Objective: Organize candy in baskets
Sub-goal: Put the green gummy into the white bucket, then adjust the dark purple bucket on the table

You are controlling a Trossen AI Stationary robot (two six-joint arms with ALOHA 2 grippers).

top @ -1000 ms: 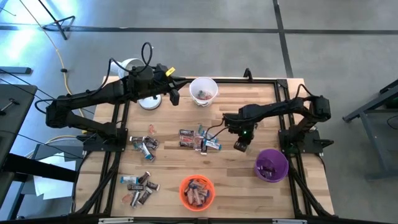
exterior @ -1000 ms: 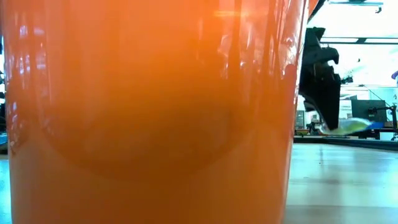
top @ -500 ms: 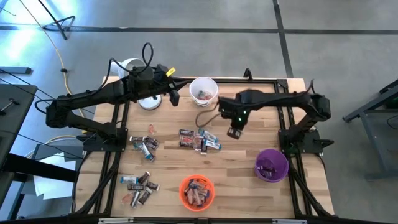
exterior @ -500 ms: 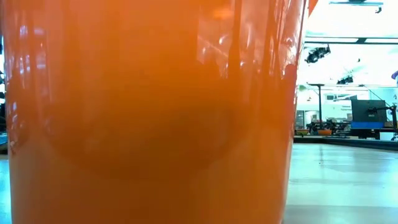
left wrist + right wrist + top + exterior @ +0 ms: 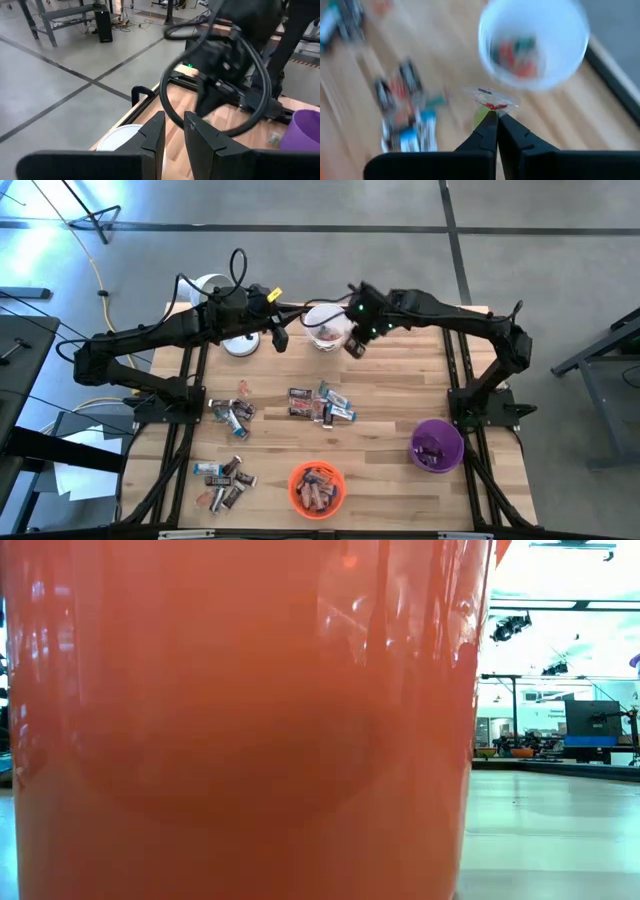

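The right gripper (image 5: 496, 116), fingers pressed together, pinched a small clear-wrapped candy (image 5: 491, 99) by one edge of its wrapper. The white basket (image 5: 532, 45), already holding a few sweets, lay just ahead of the fingertips. The piece appeared light and its film thin, crinkly and probably slippery, so a grip on the sealed end looked safer than one on the body. The left gripper (image 5: 172, 131) waited beside the same basket, its fingers slightly apart and holding nothing.

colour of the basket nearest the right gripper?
White basket; right wrist view shows it best.
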